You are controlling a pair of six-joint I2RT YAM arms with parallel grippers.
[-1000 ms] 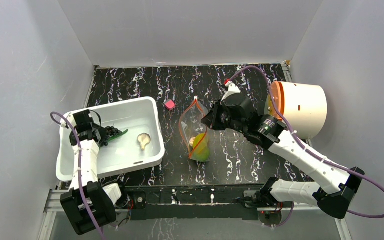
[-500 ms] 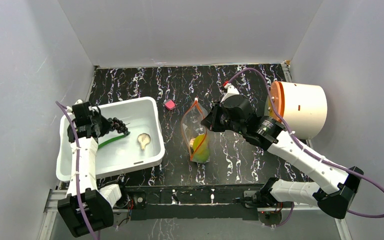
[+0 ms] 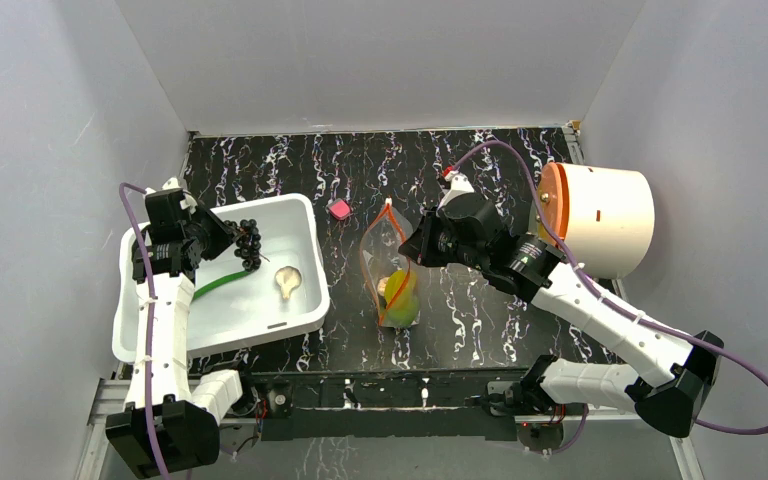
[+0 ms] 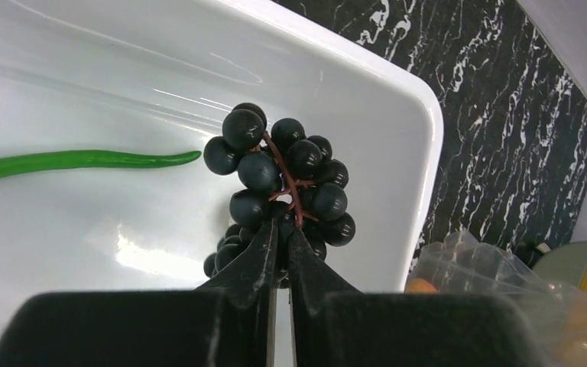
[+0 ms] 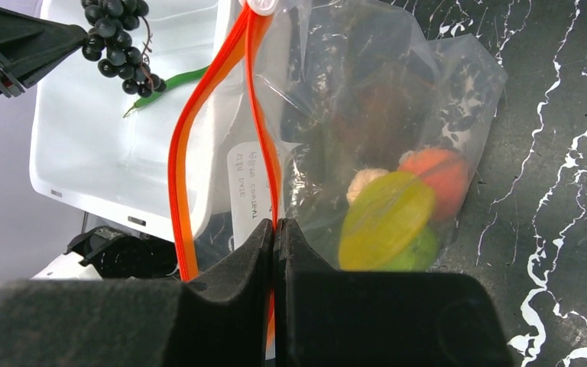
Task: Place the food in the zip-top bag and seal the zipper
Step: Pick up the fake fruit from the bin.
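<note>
My left gripper (image 4: 281, 229) is shut on the stem of a bunch of black toy grapes (image 4: 258, 170) and holds it above the white bin, as the top view shows (image 3: 248, 243). A long green pod (image 4: 84, 160) and a beige mushroom (image 3: 287, 280) lie in the bin. My right gripper (image 5: 275, 225) is shut on one side of the orange-red zipper (image 5: 182, 145) and holds the clear zip-top bag (image 5: 382, 99) with its mouth open. Inside the bag are an orange ball (image 5: 443, 172), a yellow piece (image 5: 386, 218), a green ball (image 5: 420, 248) and a beige garlic (image 5: 363, 183).
The white bin (image 3: 300, 215) stands at the left. A small pink block (image 3: 339, 209) lies just left of the bag. A white cylinder with an orange lid (image 3: 600, 215) lies at the right by the wall.
My left gripper has risen and moved right with the grapes, away from the green pod, which stays in the bin. My right gripper has barely moved, still gripping the zipper.
</note>
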